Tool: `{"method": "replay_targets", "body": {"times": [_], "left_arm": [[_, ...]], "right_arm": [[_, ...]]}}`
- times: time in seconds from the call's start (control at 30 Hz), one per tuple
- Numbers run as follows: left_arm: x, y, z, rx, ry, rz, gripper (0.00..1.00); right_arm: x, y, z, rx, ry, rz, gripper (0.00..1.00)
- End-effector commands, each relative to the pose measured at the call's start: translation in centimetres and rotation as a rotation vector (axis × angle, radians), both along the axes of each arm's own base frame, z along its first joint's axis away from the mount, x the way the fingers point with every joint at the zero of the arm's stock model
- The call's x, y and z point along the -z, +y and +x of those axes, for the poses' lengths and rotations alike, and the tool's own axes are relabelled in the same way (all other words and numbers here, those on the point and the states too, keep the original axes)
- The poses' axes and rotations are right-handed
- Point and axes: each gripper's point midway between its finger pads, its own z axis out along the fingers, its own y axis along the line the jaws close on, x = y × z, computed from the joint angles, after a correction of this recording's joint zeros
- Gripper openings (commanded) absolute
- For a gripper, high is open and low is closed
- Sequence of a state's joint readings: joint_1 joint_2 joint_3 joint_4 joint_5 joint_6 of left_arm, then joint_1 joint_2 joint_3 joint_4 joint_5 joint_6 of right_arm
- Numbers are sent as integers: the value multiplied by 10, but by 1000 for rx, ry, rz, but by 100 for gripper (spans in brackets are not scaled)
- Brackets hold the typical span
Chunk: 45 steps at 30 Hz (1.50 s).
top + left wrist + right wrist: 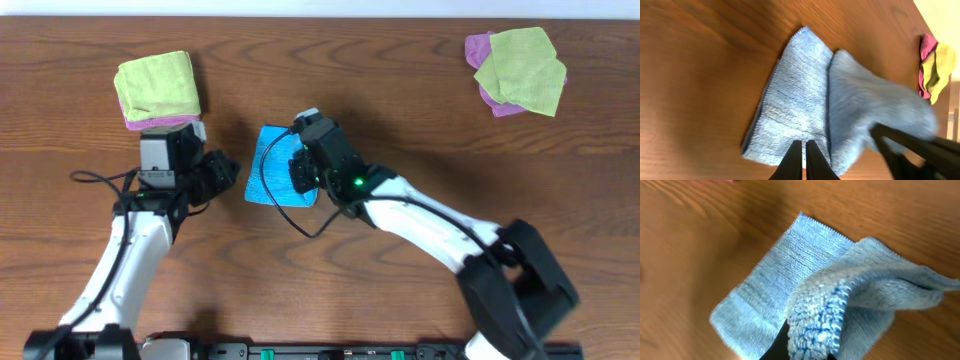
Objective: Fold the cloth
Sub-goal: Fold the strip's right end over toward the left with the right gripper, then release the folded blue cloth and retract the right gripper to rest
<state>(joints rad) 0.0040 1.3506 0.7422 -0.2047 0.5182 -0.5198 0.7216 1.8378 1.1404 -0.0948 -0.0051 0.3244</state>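
I'm holding cloth (790, 260) by bunched edge, right gripper (300, 172) clamping it; rest is lying flat on worktop (690, 230) just beneath. Left gripper (804, 155) closed, empty, tips over near hem. I'm aiming to lay lifted half squarely over flat half, matching corners, not dragging.

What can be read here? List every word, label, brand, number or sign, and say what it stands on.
None: no text can be read in any view.
cloth: plain blue, no tag or print shows.
left pile of cloths: no print shows.
right pile of cloths: no print shows.
table: wood grain only.
green light on the right arm: a lamp, no writing.
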Motion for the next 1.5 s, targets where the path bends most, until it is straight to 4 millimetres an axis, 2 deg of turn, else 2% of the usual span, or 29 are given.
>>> {"method": "replay_targets", "body": {"times": [0.0,0.17,0.4,0.63,0.67,0.73,0.8,0.83,0.93,1.07,1.1,1.17,1.23,1.27,1.33,1.4,1.47], "left_arm": [[-13,8,2,0,-36,23,6],[-16,15,-4,-11,-28,31,6],[-21,26,-3,-43,-42,30,6],[-27,30,0,-54,-55,25,6],[-29,30,1,-54,-60,25,6],[-33,30,3,-53,-69,26,6],[-36,31,5,-56,-74,26,6],[-37,31,5,-56,-76,26,6],[-37,31,5,-56,-75,26,6],[-37,30,5,-50,-74,18,9],[-38,28,4,-44,-75,11,13],[-39,26,4,-35,-76,0,27],[-40,22,3,-20,-77,-19,46],[-41,20,2,-12,-77,-29,50],[-42,17,1,-5,-74,-48,53],[-43,14,0,-1,-66,-70,66],[-41,12,-5,-14,-29,-101,85]], "right_arm": [[-1,18,12,-36,-24,-8,1],[9,39,15,-80,4,-19,1],[19,59,-11,-158,23,-57,1],[31,65,-30,-201,53,-94,3],[31,67,-32,-208,53,-97,18],[30,70,-35,-216,48,-93,39],[29,74,-37,-225,44,-88,82],[29,76,-39,-231,43,-88,99],[22,80,-44,-235,42,-75,99],[-22,79,-43,-216,-2,-6,99],[-33,77,-42,-210,-13,5,99],[-58,67,-41,-194,-32,27,99],[-80,49,-41,-165,-42,22,99],[-87,39,-41,-144,-43,10,99],[-102,6,-40,-48,-20,-21,99],[-115,-30,-44,46,9,-48,99],[-128,-64,-53,103,34,-77,99]]}}
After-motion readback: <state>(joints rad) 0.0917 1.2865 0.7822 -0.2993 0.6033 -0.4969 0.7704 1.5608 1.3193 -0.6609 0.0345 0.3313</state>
